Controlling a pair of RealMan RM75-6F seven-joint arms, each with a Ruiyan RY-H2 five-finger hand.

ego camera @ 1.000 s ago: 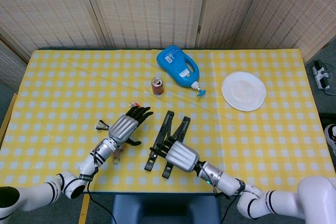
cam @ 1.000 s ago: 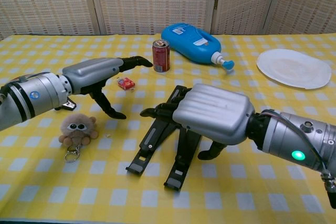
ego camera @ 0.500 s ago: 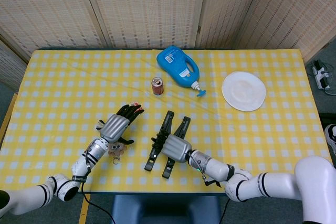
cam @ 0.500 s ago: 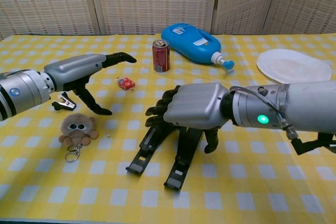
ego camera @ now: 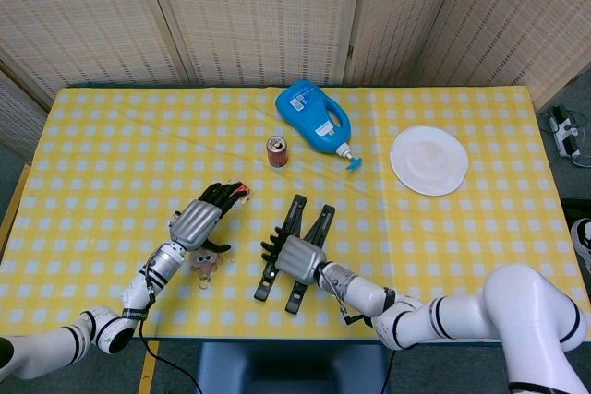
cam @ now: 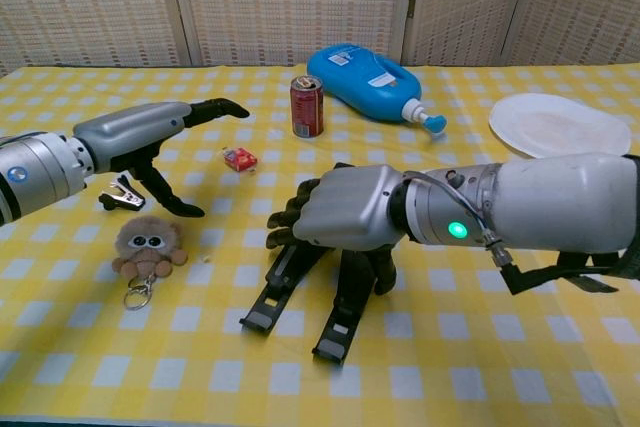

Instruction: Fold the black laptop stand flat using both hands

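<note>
On the checked table: one black laptop stand (ego camera: 305,228), one blue detergent bottle (ego camera: 315,117), one red drinks can (ego camera: 276,149), one white plate (ego camera: 428,160), one plush keychain toy (cam: 148,245), one black binder clip (cam: 120,197), one small red packet (cam: 239,158). Two robot hands: left hand (ego camera: 196,222), right hand (ego camera: 298,256).

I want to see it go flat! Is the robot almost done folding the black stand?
Not yet. The right hand has reached the black laptop stand and rests over its top end. The stand's two legs are still spread apart on the table. The left hand is off to the side with its fingers apart, holding nothing, above the fluffy toy. The folding itself is left.
</note>
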